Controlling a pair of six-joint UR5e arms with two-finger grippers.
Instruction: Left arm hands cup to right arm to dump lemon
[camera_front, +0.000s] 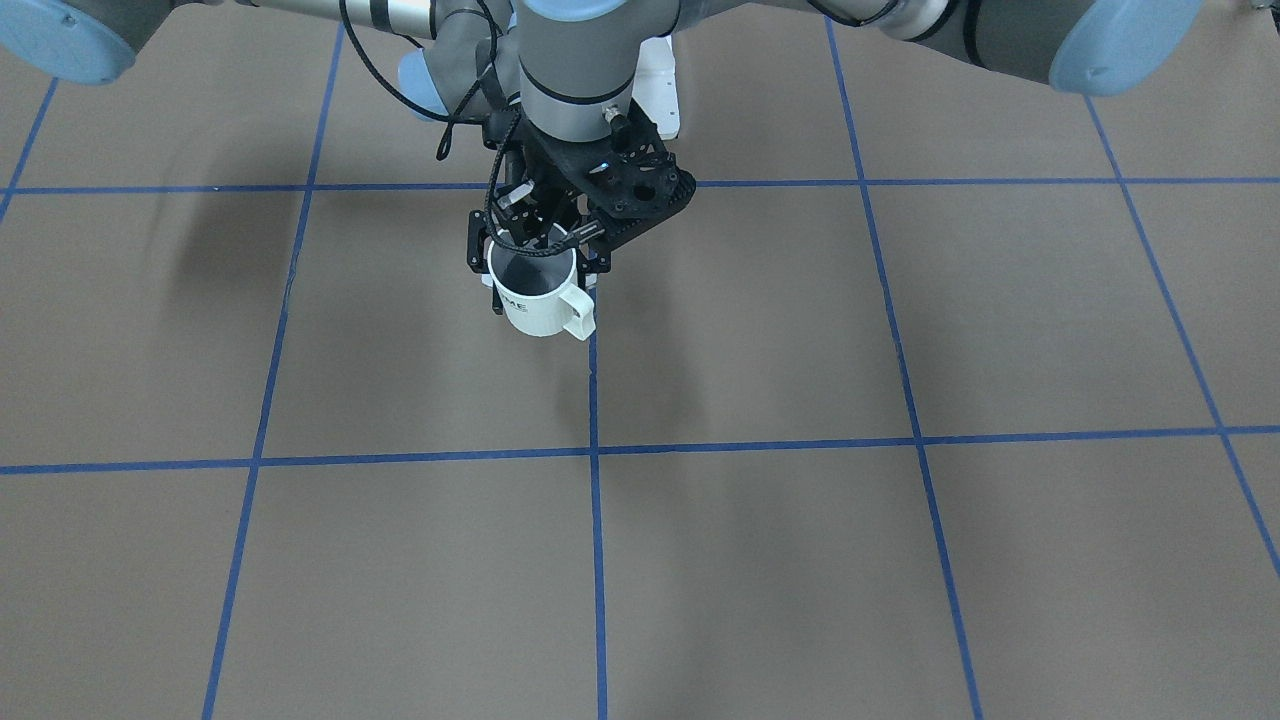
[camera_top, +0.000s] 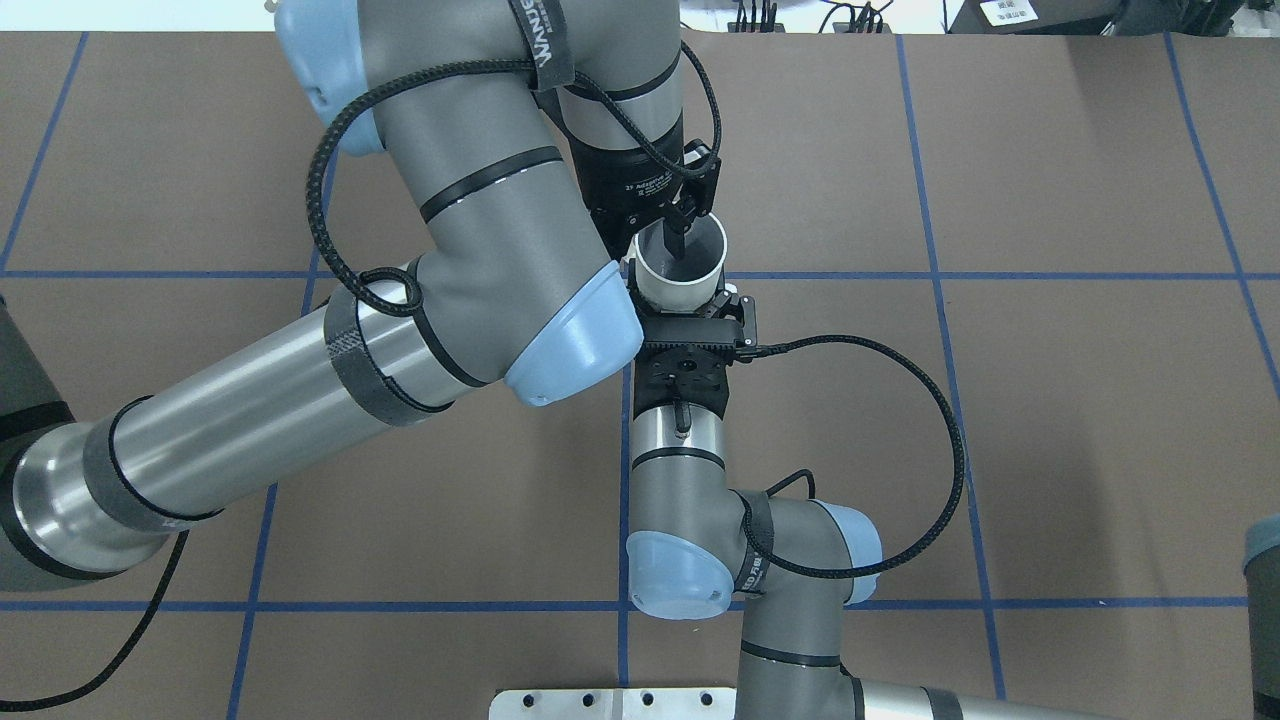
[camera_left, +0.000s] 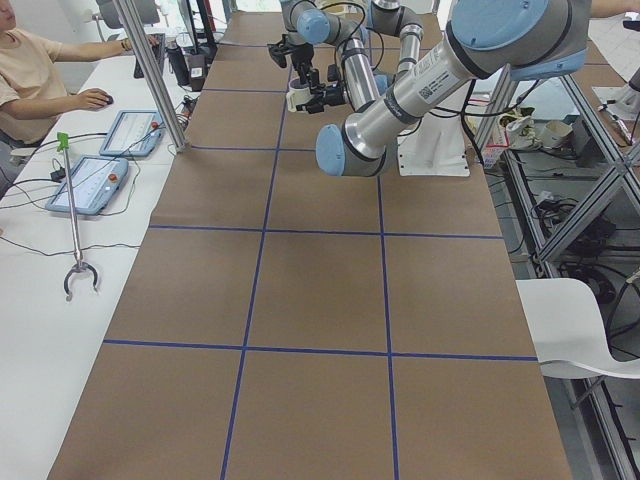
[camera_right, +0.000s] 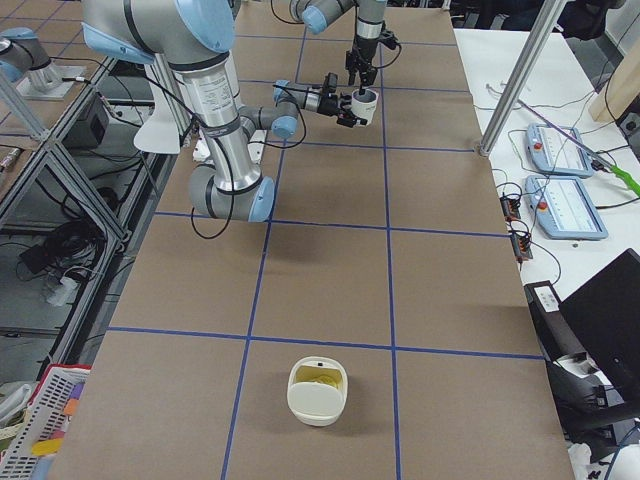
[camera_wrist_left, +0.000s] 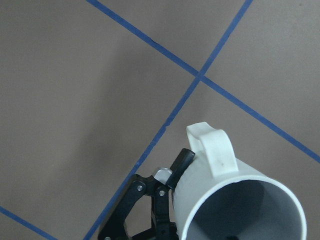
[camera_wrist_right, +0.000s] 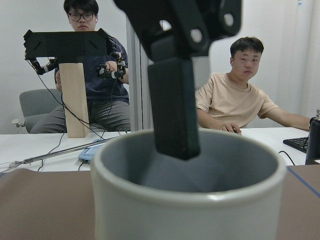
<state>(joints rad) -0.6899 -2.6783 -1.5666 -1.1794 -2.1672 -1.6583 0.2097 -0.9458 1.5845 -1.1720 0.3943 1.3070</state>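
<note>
The white cup (camera_front: 540, 300) with black lettering hangs above the table near its middle. My left gripper (camera_top: 690, 225), the slim black one, comes down from above. One of its fingers (camera_wrist_right: 172, 100) dips inside the cup (camera_wrist_right: 190, 210) at the far rim, and it is still open, closing on the rim. My right gripper (camera_front: 540, 265), on the perforated bracket (camera_top: 690, 370), reaches in level. Its fingers lie against both sides of the cup (camera_top: 680, 290), one finger (camera_wrist_left: 180, 162) beside the handle (camera_wrist_left: 212, 147). No lemon shows, and the cup's bottom is hidden.
A white container (camera_right: 318, 390) with something yellow inside sits on the table toward my right end. Blue tape lines (camera_front: 595, 560) grid the brown table. Operators sit at a side table (camera_left: 60, 150) with tablets beyond the far edge. My left elbow (camera_top: 560, 340) hangs over the centre.
</note>
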